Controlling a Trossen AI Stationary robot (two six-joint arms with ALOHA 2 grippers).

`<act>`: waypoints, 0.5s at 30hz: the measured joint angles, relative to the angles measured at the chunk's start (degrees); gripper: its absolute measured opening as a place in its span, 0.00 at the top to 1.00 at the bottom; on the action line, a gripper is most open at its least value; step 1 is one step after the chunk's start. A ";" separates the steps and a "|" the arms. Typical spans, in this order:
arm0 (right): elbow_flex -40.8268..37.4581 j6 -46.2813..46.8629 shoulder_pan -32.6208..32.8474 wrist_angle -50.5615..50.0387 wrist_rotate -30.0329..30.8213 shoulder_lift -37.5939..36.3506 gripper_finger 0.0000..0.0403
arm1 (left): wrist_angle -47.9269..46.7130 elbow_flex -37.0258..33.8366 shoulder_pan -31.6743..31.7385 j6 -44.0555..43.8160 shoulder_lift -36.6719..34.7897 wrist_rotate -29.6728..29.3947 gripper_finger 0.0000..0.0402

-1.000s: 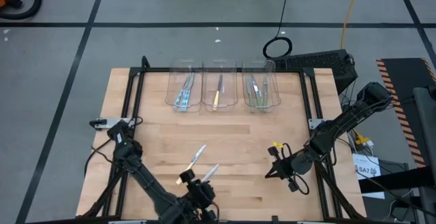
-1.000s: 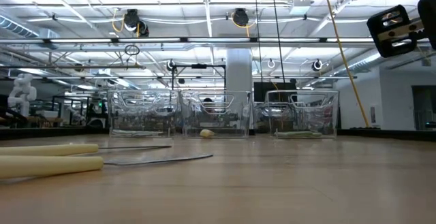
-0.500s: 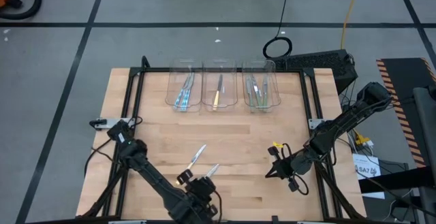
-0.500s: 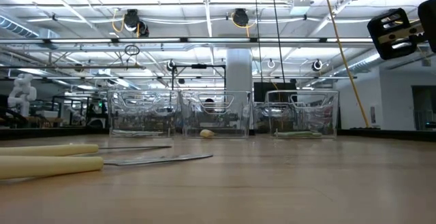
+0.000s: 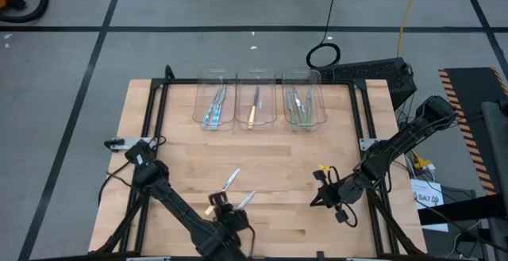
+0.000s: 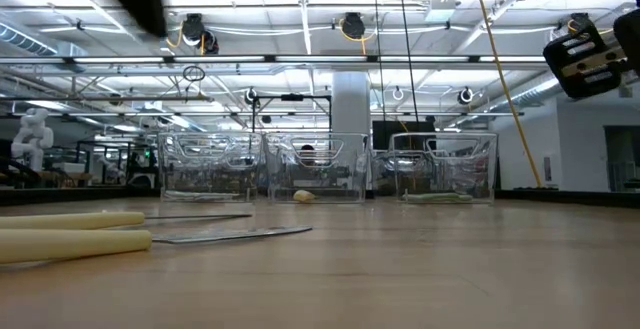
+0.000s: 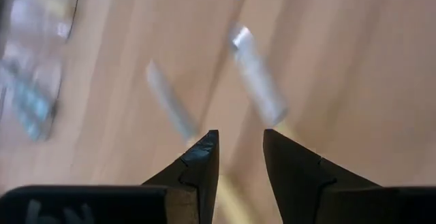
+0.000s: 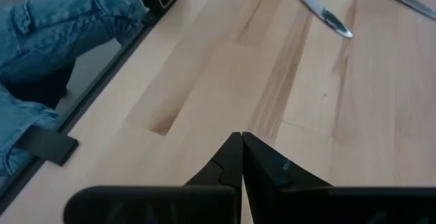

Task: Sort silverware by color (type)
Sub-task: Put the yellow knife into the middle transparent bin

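Two utensils with silvery heads and pale yellow handles lie flat on the wooden table, near its front: one [image 5: 230,180], the other [image 5: 246,199]. The low view shows their handles [image 6: 70,231] at the left. My left gripper [image 5: 225,207] hovers open just above their handle ends, pointing steeply down. In the left wrist view [image 7: 240,134] both blurred heads [image 7: 255,74] lie beyond the fingertips. My right gripper [image 5: 317,200] waits shut above the table's right part, nothing in it [image 8: 242,149].
Three clear bins stand in a row at the far edge: the left one [image 5: 214,102] with blue-handled utensils, the middle one [image 5: 254,102] with a yellow-handled one, the right one [image 5: 304,102] with green ones. A person's jeans-clad leg [image 8: 54,33] shows beside the table.
My left gripper has sunk toward the two yellow-handled utensils, shifted a little toward the far edge and rolled at the wrist; its arm now shows at the low view's upper left. The utensils have not moved.
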 joint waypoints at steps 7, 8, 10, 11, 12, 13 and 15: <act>0.00 0.06 0.03 -2.53 -4.48 0.02 1.00 | 0.15 -23.97 -2.04 -22.57 -11.96 4.79 0.69; 0.00 0.04 0.07 -2.52 -4.54 0.02 1.00 | 0.87 -25.49 -2.88 -25.82 -13.27 4.88 0.69; 0.00 0.51 0.07 -2.56 -4.50 0.02 1.00 | 4.48 -27.14 -3.89 -30.76 -15.39 6.13 0.69; 0.00 1.00 0.04 -2.56 -4.46 0.02 1.00 | 5.92 -27.68 -4.54 -33.16 -16.14 6.35 0.69; 0.00 1.47 0.04 -2.58 -4.44 0.01 1.00 | 6.38 -28.37 -5.27 -35.00 -16.62 6.46 0.69; 0.00 1.74 0.04 -2.56 -4.46 0.01 1.00 | 6.28 -29.02 -5.81 -36.06 -16.70 7.11 0.69; 0.00 2.15 0.07 -2.56 -4.47 0.02 1.00 | 7.77 -30.46 -6.57 -37.06 -16.60 10.47 0.69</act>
